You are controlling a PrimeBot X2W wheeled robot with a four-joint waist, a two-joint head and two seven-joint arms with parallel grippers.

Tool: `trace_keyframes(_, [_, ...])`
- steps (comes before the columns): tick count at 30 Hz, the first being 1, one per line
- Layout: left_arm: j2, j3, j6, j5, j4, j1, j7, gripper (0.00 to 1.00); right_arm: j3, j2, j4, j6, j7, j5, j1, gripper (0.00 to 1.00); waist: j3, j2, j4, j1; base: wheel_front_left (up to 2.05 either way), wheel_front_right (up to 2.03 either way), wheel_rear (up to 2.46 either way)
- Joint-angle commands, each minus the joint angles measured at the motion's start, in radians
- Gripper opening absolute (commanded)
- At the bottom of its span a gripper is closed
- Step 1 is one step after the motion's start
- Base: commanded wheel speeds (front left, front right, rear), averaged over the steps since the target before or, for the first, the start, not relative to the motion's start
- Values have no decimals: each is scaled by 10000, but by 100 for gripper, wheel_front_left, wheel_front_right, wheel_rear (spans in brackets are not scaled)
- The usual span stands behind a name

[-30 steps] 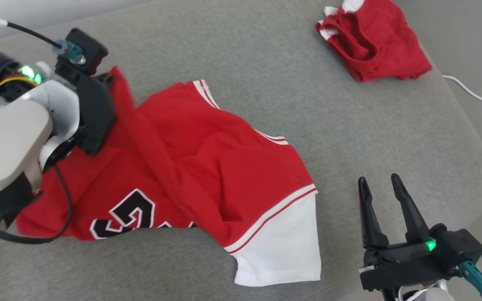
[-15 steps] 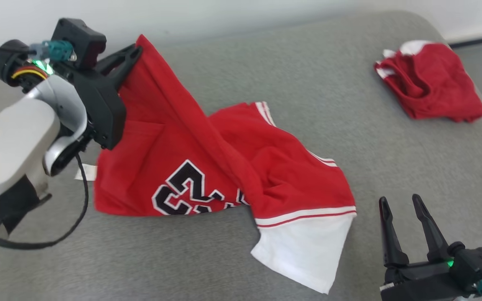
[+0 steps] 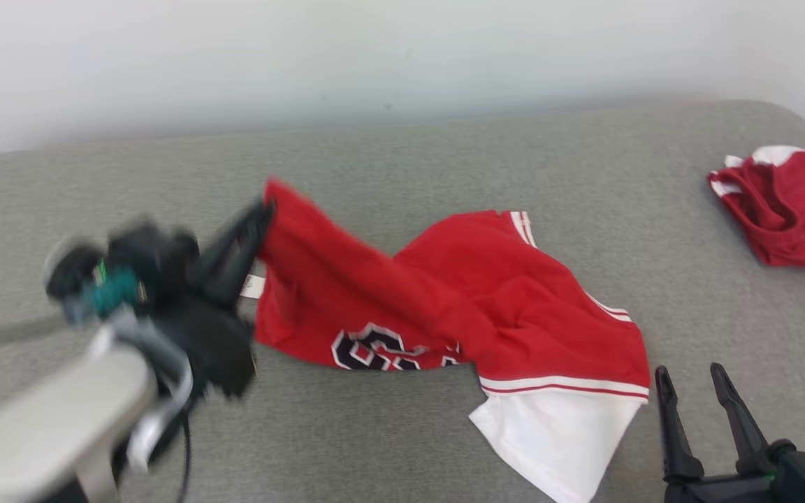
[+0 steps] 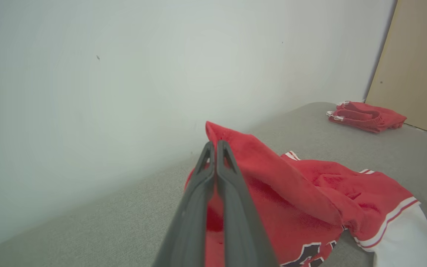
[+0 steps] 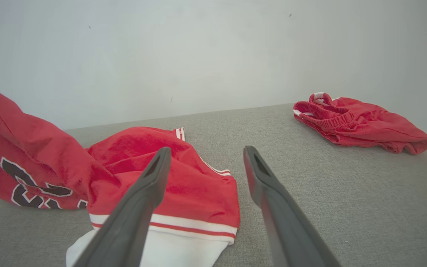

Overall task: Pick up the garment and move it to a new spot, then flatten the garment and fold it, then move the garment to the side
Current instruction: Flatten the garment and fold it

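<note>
**Corner of a red jersey with a white hem panel and a black number (image 3: 486, 300) pinched and raised above a grey padded surface (image 3: 444, 161)**

The left gripper (image 3: 265, 207), at 9 o'clock in the head view, is smeared by motion blur, so its body is hard to make out. In the left wrist view its fingers are pressed together on the jersey's corner. The number is half hidden under a fold, and the rest of the cloth trails toward 4 o'clock, resting on the surface. The right gripper (image 3: 689, 370), at 5 o'clock, is cut off by the frame edge, its fingers spread and clear of the cloth. Compared with half a second ago, the head view is tilted up, more of the white wall (image 3: 374, 56) is shown, and less of the number is seen. A crumpled second red garment (image 3: 787, 209) is left at 3 o'clock, well apart and partly cropped.
</note>
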Motion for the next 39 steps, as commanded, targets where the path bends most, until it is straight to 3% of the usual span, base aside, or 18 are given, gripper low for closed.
trace_keyframes(1, [76, -10, 280, -127, -369, 529, -154, 0, -78, -69, -14, -20, 2, 15, 161, 100, -262, 1, 418, 2, 0, 0, 0])
trace_keyframes(5, [219, 223, 1454, -379, -1754, 2698, -532, 0, -262, -148, -66, -20, 2, -48, 404, 100, -327, 1, 816, 2, 0, 0, 0])
trace_keyframes(10, [-157, 1074, 1987, -191, -2049, 4574, -602, 0, -181, -304, -66, -20, 2, -78, 415, 100, -369, 1, 1090, 2, 0, 0, 0])
trace_keyframes(13, [-561, 1855, 2064, 134, -1904, 5758, -588, 0, -227, -356, -51, -20, 3, -26, 445, 100, -402, 1, 1198, 2, 0, 0, 0])
trace_keyframes(20, [-1912, 3155, 1425, 843, -845, 7852, -591, 0, -104, -315, 18, -20, 3, -49, 554, 100, -475, 1, 1312, 2, 0, 0, 0])
trace_keyframes(22, [-2169, 3322, 1180, 1033, -405, 8185, -592, 100, -40, -323, 36, -20, 3, -42, 557, 100, -495, 1, 1284, 2, 0, 0, 0])
trace_keyframes(28, [-2732, 4849, 776, 1920, 101, 8939, -593, 100, -119, -352, 20, -20, 3, 26, 610, 100, -536, 1, 1218, 2, 0, 0, 0])
trace_keyframes(39, [-3546, 8108, 401, 4498, -1247, 9687, -592, 100, -181, -290, 41, -20, 2, 2, 781, 100, -791, 1, 1115, 2, 0, 0, 0])
